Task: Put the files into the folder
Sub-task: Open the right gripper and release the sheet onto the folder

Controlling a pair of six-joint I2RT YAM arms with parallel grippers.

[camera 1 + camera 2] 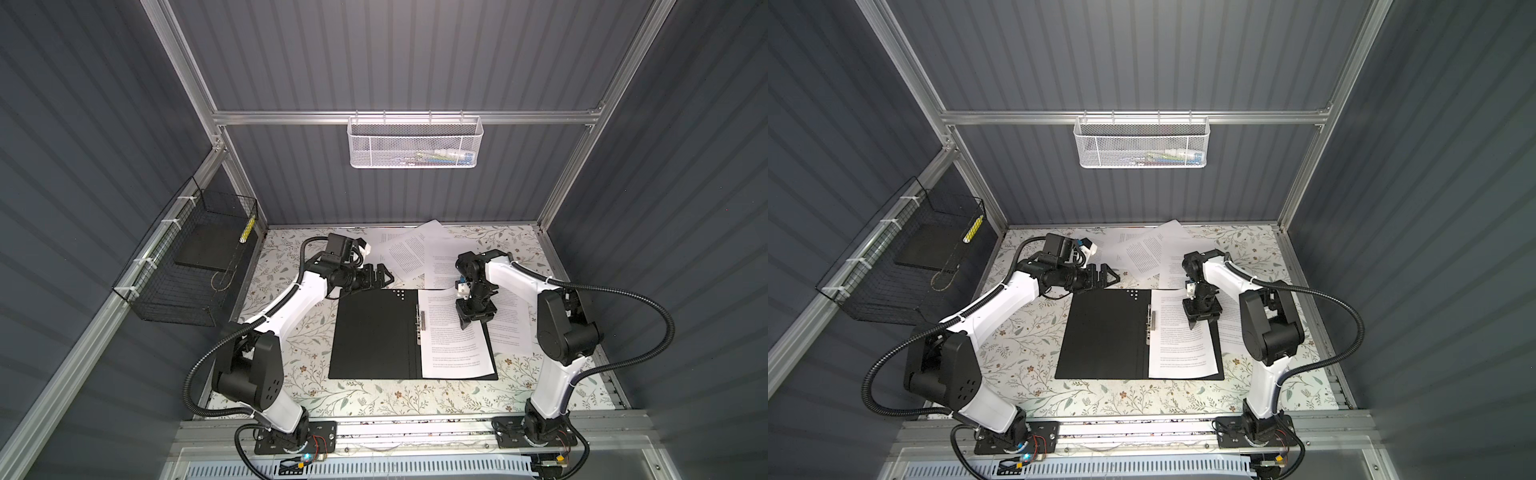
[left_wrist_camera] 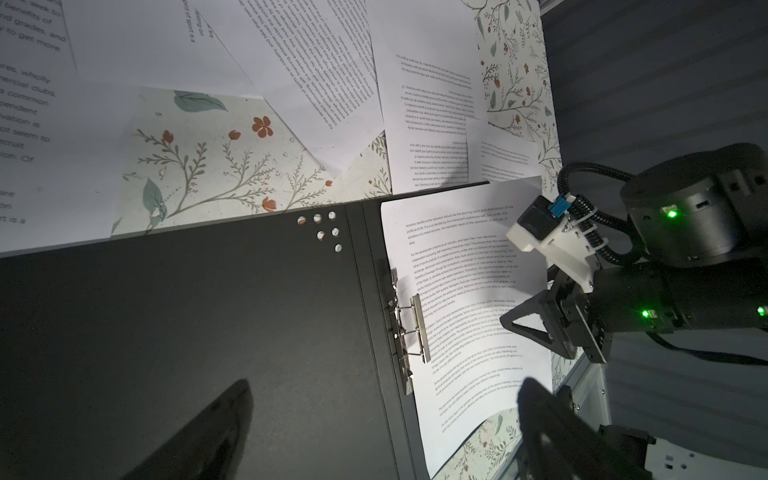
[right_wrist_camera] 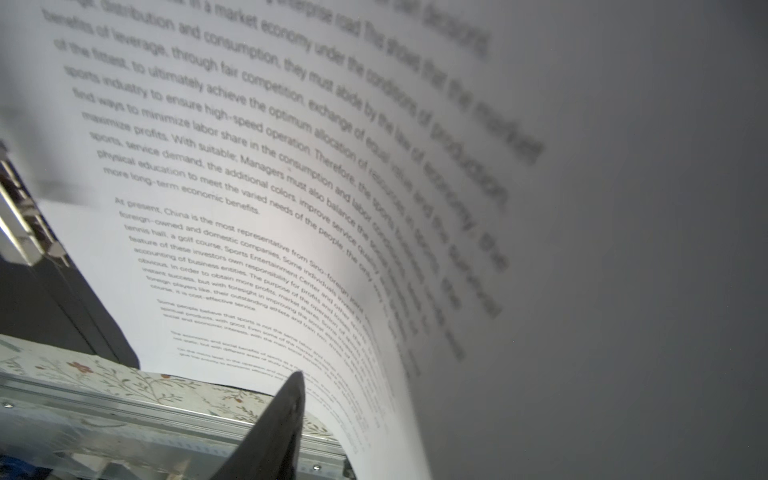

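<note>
Where the folder [image 1: 374, 336] lies: open on the bench [image 1: 374, 399], one sheet [image 1: 451, 357] inside
Left fingers [image 2: 216, 432]: wide apart, empty
Right fingers [image 3: 282, 424]: parted over that curled sheet, not clamping it

The surface [image 1: 374, 395] wears a pale covering printed with leafy sprigs and small flowers. On the back rail [image 1: 291, 117] hangs a white mesh basket [image 1: 374, 145] with a few small coloured items [image 1: 440, 157] at one end, too small to make out. Along the left wall a black wire basket [image 1: 174, 299] is tied on, holding a dark flat slab [image 1: 203, 249] and a yellow striped stick [image 1: 248, 230]. Grey ribbed walls [image 1: 395, 54] close it in.
</note>
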